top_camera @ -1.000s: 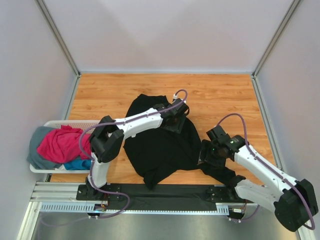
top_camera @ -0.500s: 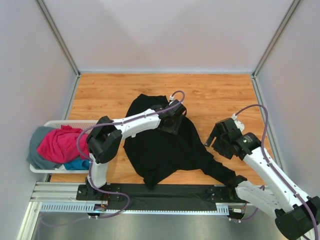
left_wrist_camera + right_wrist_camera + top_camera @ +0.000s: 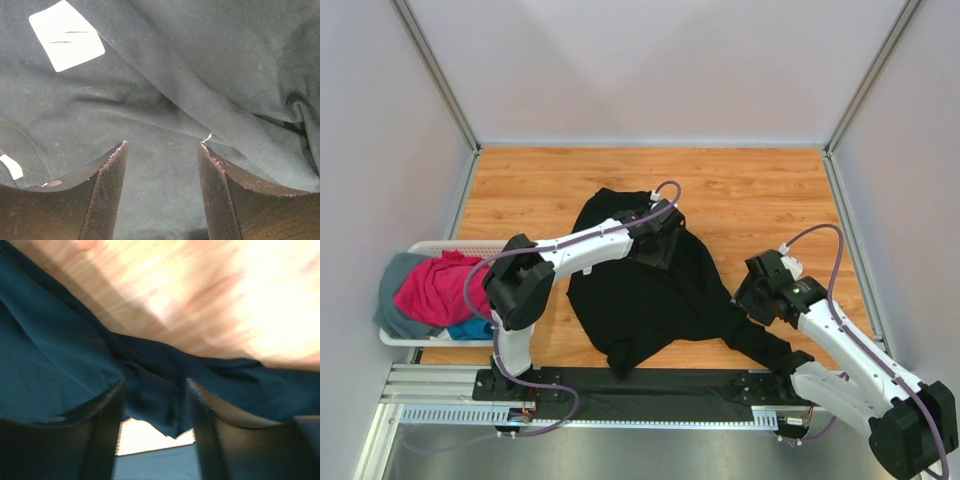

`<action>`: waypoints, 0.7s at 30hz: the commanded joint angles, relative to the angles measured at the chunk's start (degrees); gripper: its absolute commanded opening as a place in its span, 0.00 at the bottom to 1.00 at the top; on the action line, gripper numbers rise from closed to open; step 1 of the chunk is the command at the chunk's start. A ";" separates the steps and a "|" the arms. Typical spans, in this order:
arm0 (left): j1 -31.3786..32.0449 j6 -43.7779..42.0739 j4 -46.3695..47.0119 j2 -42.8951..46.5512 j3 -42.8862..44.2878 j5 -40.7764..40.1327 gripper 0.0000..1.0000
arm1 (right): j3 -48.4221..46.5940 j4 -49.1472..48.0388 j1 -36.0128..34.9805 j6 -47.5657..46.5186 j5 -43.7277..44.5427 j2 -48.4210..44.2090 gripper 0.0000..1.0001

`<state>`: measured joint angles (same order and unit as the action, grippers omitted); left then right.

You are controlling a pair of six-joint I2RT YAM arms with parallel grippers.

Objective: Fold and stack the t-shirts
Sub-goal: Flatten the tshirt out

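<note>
While the left gripper (image 3: 162, 147) hovers wide over the black t-shirt (image 3: 640, 300), rumpled on the desk (image 3: 760, 190), the right gripper (image 3: 154, 390) straddles an edge fold, its grip unclear through blur; a shallow pinch could slip, bunching the cloth.

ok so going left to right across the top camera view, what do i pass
grey t-shirt → magenta-pink t-shirt → black t-shirt → right arm

A fold of the dark t-shirt (image 3: 50, 365) lies below the end effector's (image 3: 155, 383) spread fingers (image 3: 106, 422), blurred wooden table (image 3: 225, 300) behind.
</note>
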<state>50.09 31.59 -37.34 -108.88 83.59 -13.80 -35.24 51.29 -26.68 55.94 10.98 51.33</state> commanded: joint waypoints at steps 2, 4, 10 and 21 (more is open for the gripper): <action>-0.16 0.13 1.31 3.67 -0.71 -0.35 0.65 | 0.70 -9.27 0.22 1.45 -2.45 2.36 0.49; -0.16 0.13 1.04 4.11 -0.97 -0.96 0.65 | 0.00 -9.45 0.22 1.01 -3.16 3.86 0.45; -1.04 -0.04 0.08 6.04 -1.50 -2.72 0.65 | -4.30 -7.16 0.22 -3.11 -3.07 4.05 0.00; -7.02 2.77 0.69 10.62 -7.56 -0.96 0.65 | -20.04 -12.79 -13.82 -29.12 -6.25 2.45 0.00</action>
<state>44.31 32.99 -37.43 -101.14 77.12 -14.48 -53.06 41.43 -34.46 36.67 4.56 52.25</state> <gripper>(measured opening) 0.651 0.018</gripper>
